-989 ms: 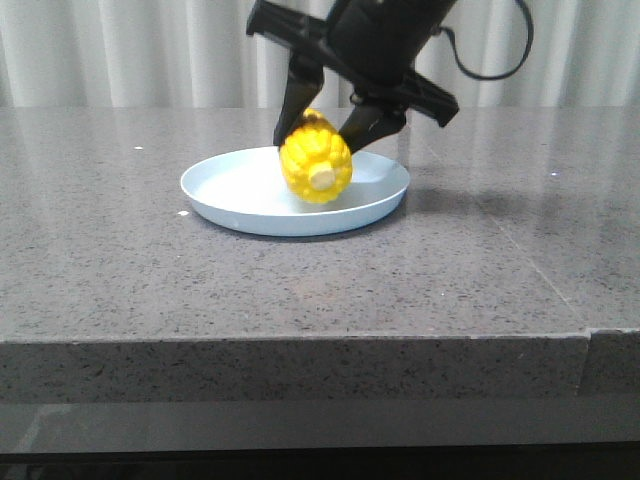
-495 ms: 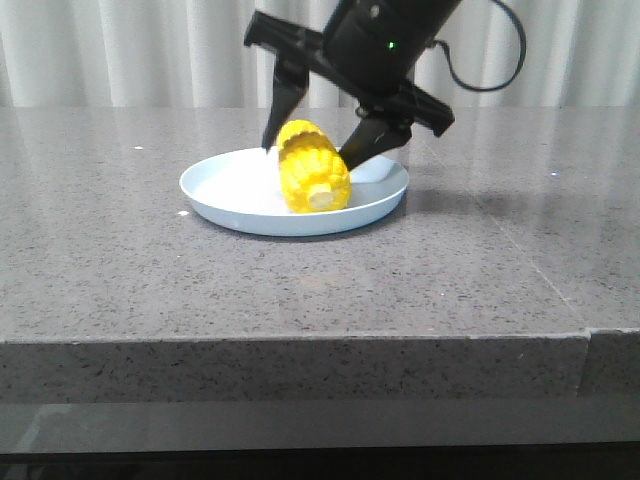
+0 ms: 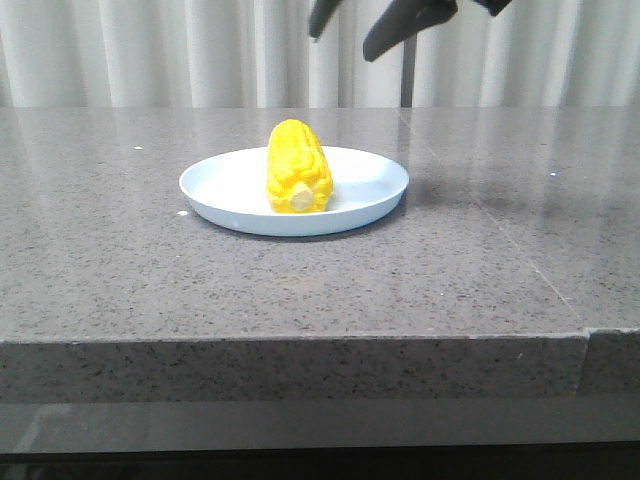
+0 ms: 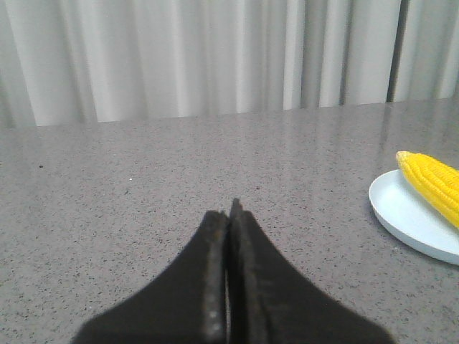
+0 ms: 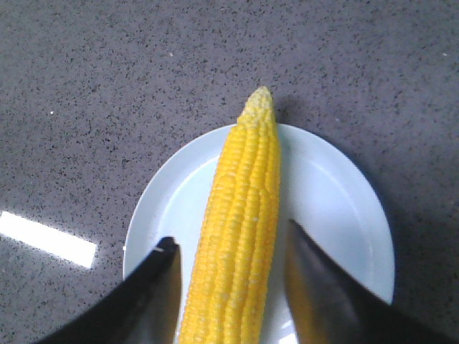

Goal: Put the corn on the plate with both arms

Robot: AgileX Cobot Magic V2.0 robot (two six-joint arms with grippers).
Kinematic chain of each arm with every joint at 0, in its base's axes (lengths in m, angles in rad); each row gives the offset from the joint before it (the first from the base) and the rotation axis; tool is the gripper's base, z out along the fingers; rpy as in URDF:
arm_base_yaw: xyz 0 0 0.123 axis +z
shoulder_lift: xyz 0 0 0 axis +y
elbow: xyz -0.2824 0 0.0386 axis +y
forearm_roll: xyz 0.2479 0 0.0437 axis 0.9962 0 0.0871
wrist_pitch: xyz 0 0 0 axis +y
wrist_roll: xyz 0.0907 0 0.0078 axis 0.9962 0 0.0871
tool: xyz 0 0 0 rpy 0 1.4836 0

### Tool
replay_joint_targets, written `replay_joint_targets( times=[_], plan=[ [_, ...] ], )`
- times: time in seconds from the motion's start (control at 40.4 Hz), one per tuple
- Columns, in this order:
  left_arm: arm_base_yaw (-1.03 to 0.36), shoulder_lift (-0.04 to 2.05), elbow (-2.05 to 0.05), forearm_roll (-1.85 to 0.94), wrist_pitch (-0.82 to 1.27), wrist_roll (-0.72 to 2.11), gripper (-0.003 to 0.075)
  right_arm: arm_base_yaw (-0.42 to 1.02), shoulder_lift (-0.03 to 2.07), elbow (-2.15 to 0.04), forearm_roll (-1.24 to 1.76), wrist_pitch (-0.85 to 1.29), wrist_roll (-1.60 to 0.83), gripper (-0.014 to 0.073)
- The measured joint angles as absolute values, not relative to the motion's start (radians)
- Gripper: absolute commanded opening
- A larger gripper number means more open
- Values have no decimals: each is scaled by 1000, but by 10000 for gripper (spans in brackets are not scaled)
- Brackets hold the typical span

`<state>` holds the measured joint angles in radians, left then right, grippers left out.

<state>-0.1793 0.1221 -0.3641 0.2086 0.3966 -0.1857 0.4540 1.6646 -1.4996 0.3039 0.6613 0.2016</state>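
The corn lies on the plate; my right gripper, spread empty, hangs above; my left gripper seems closed, empty.

the front view sits low, near table-edge height, facing forward across the grey table to the plate and a curtain behind it. the left wrist view looks level over the tabletop beside the plate, catching only one edge of it, toward the same curtain. the right wrist view hangs close above the plate, looking straight down. all three views share the plate and the corn on it.
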Motion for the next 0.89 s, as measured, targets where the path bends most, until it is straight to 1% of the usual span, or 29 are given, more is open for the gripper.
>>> replay_joint_targets(
  times=[0.074,0.148,0.297,0.396,0.445,0.643,0.766,0.89],
  plan=[
    [-179,122,-364,209,397,-186,-20,453,1651,-1500,278,664,202,92],
    [-179,122,-364,209,397,-186,-20,453,1639,-1500,252,664,203,31],
    [-179,122,-364,209,397,-186,-20,443,1611,-1500,179,681,203,-29],
    [-179,122,-364,209,397,-186,-20,405,1580,-1500,153,716,203,-97],
    [-179,122,-364,209,397,-186,-20,376,1564,-1500,145,743,203,-81],
    [-179,122,-364,209,397,-186,-20,230,1495,-1489,64,862,203,-84],
    [-179,122,-364,209,397,-186,-20,170,1416,-1418,-15,871,203,-84],
    [-179,122,-364,209,397,-186,-20,156,1305,-1300,-68,860,203,-84]
  ],
)
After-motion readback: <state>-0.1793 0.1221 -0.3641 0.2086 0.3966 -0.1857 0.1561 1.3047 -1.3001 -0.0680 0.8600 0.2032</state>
